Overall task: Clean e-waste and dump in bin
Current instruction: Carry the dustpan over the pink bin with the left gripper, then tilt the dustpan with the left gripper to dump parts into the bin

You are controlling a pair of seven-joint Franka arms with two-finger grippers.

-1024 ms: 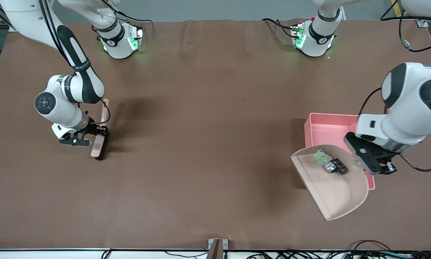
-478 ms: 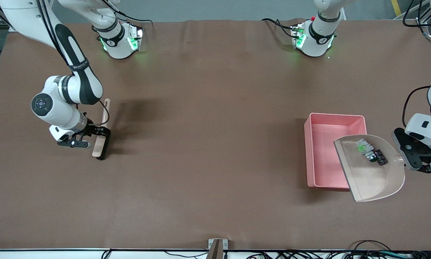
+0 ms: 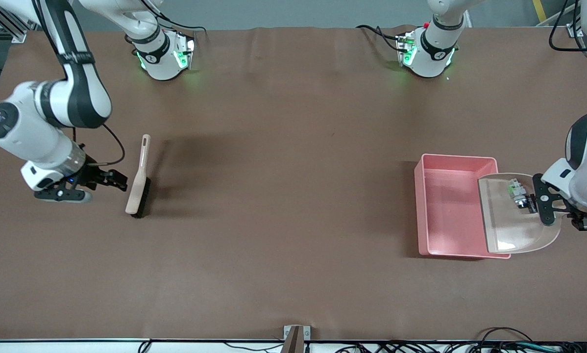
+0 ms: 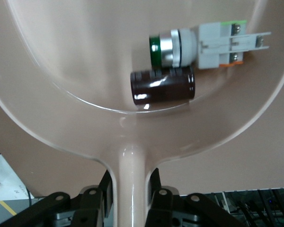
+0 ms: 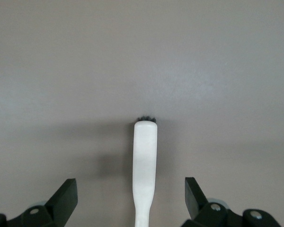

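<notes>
Clamping the dustpan (image 3: 511, 230) handle, left gripper (image 3: 543, 206) at the frame's right edge, pan over the bin's (image 3: 445, 164) edge, likely for tipping. Still cupped in the pan: white part (image 4: 217, 40) and dark block (image 4: 162, 86). Splayed and empty, right gripper (image 3: 85, 184) at centre-left beside the grounded brush (image 3: 137, 189). Hidden under the pan: part of the bin.

Even overhead light, soft table (image 3: 293, 245) shadows, glare on dustpan (image 4: 132, 156)
</notes>
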